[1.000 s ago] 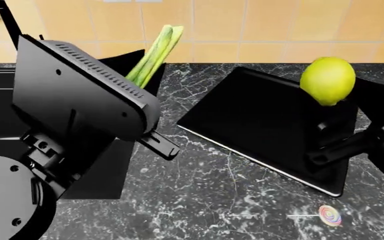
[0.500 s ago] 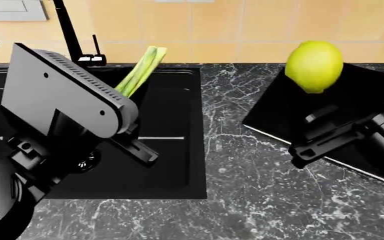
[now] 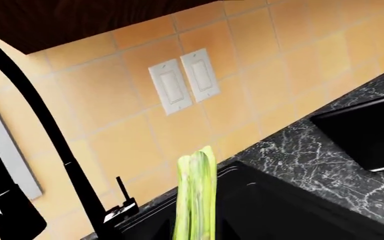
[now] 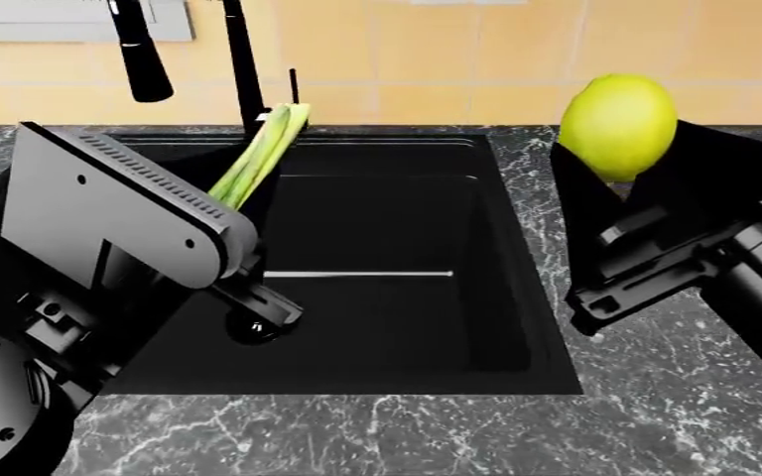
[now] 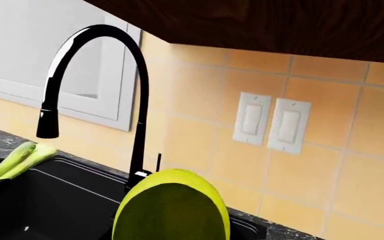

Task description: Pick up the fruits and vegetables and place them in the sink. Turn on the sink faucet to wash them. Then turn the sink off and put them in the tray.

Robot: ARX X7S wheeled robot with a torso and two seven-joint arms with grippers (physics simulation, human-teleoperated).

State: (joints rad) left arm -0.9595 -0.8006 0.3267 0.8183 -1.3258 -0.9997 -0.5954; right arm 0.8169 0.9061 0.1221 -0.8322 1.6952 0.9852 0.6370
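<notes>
Left arm [image 4: 116, 223] reaches forward, its gripper closed on green stalks [image 4: 257, 155]. Right gripper [image 4: 626, 198] is raised, clamping the yellow-green fruit [image 4: 618, 126].

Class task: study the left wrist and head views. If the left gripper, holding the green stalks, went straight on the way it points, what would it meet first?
Probably the faucet base or its lever at the back rim of the sink. The stalks would touch before the left gripper itself. Depth is unclear, so it might instead pass beside them to the tiled wall.
</notes>
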